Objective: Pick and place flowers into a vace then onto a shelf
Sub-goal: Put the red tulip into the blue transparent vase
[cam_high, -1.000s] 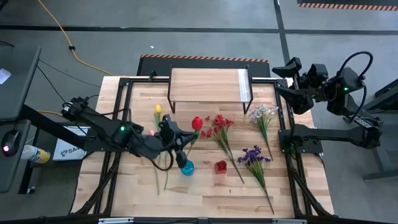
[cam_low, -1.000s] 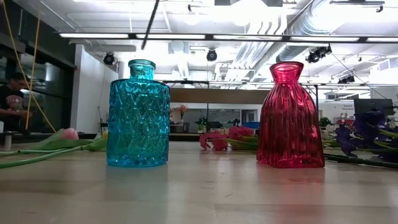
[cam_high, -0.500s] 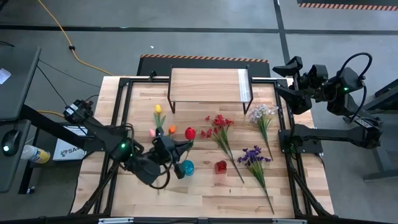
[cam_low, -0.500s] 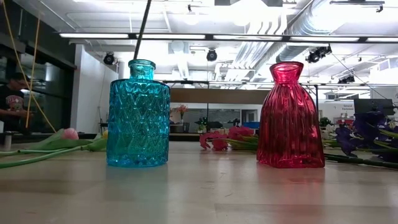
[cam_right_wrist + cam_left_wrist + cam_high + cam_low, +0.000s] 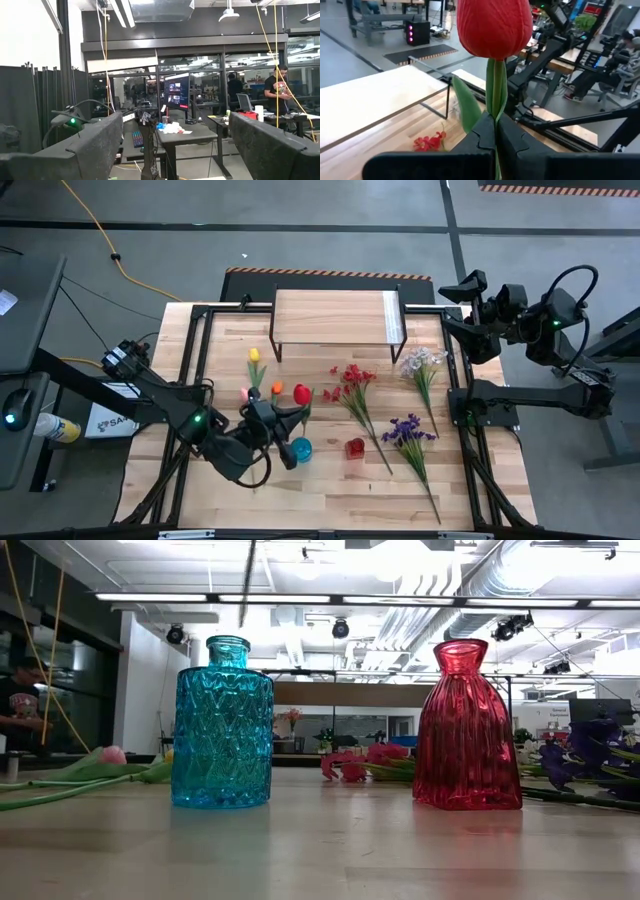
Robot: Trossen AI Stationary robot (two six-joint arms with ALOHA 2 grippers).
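Fingers of my left gripper are pinching shut on the green stem of a red tulip, holding it upright above the blue vase. Other flowers are lying on the wooden surface around the red vase. Beyond them, the shelf is standing at the far edge. My right gripper is waiting, wide open, off to the right.
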